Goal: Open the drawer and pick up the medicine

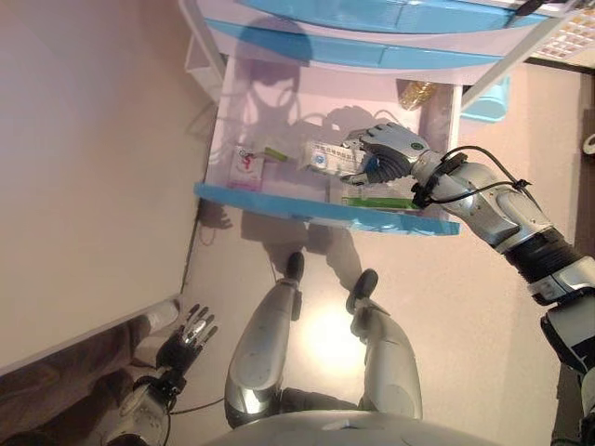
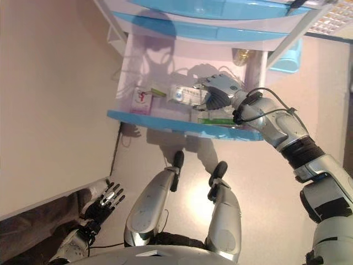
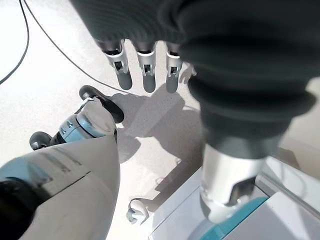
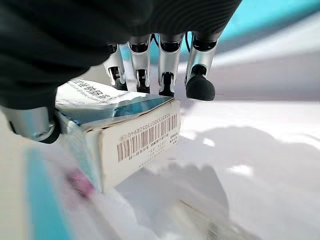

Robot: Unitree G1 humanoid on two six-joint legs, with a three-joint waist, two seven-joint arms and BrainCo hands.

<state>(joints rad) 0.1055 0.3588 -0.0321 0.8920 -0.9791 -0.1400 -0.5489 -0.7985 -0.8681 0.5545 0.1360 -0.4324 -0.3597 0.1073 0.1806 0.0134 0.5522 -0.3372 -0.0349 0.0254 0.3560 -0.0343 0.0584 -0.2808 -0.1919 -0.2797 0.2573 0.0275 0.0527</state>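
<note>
Pale flooring surrounds an open blue-fronted drawer [image 1: 279,200] at twelve o'clock, where the right hand [image 1: 390,149] pinches a light, stiff, crushable white medicine box [image 4: 120,132] by its long sides, left hand [image 1: 191,336] hanging slack.

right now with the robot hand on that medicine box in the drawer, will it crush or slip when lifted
The medicine box looks like thin card, so probably light but crushable under a hard squeeze. Its flat faces suit the right robot hand; the glossy surface might slip.
</note>
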